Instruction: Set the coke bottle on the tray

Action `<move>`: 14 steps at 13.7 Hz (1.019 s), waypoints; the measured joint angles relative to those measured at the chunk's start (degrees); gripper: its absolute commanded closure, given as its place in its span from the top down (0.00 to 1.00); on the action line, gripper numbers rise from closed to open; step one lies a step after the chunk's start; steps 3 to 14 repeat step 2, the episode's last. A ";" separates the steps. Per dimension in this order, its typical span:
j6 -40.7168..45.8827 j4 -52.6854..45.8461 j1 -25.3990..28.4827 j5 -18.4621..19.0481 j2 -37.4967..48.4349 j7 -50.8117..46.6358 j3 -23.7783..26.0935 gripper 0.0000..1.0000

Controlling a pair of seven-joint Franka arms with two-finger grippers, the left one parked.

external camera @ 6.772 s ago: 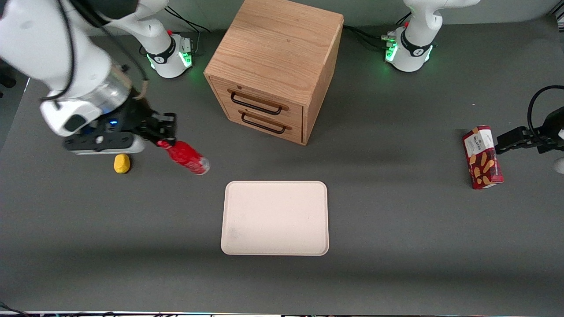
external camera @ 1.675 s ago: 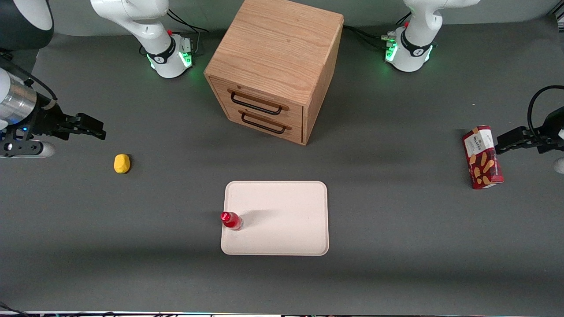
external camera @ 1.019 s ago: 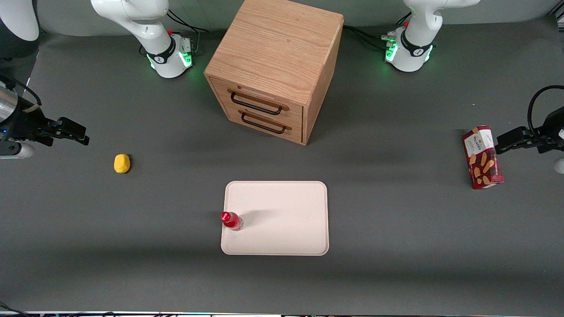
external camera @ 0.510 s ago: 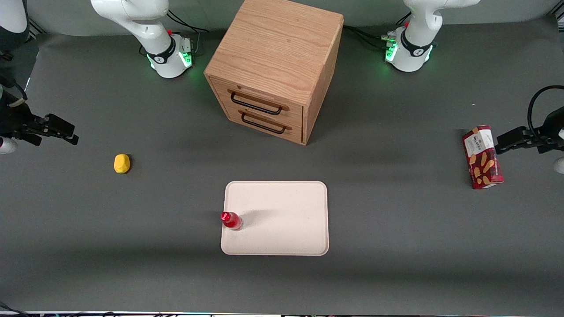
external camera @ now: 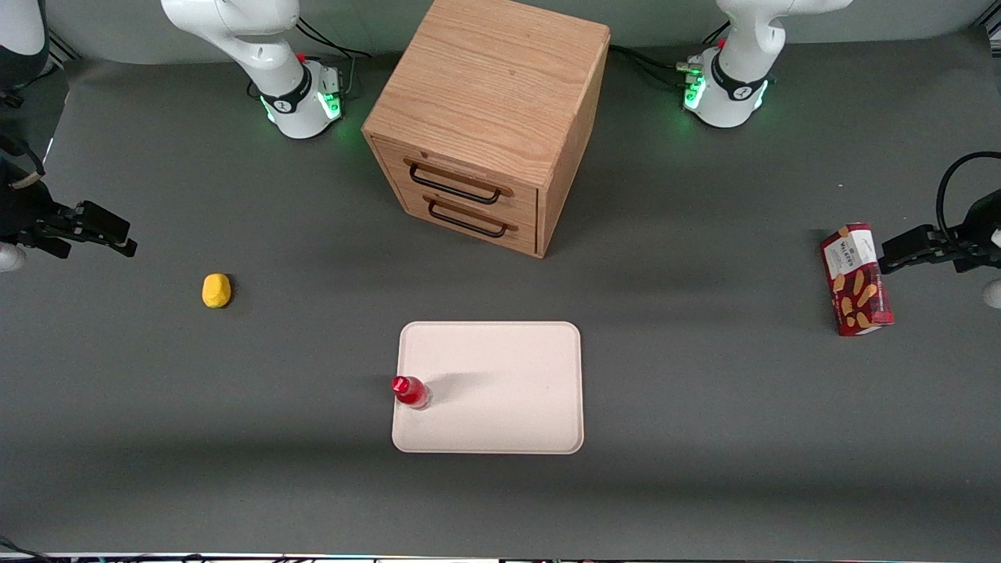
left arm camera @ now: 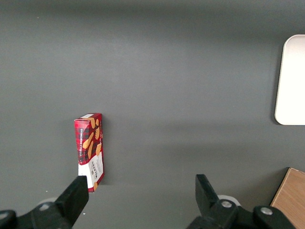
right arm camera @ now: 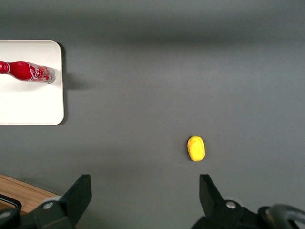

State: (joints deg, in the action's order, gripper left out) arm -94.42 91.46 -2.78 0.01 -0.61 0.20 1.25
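Coke bottle point(external camera: 410, 392) stands upright at the tray point(external camera: 500, 375) rim (could tip off); gripper point(external camera: 117, 234), fingers spread, empty, at frame's left edge.

Dark grey table point(external camera: 704, 438), wooden drawer cabinet point(external camera: 489, 117)

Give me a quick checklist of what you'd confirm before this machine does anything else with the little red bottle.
1. Small red coke bottle on the pale cream tray: ok.
2. Bottle standing upright near the tray's edge toward the working arm's end: ok.
3. Gripper open, holding nothing: ok.
4. Gripper well away from the bottle, at the working arm's end of the table: ok.
5. Small yellow lump apart from the tray: ok.
6. Wooden two-drawer cabinet drawers shut: ok.
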 measured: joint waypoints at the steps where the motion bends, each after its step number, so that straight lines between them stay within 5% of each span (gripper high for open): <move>1: 0.25 0.00 0.00 0.00 0.00 0.00 0.00 1.00; 14: 0.82 0.00 0.00 0.00 0.00 0.00 0.00 1.00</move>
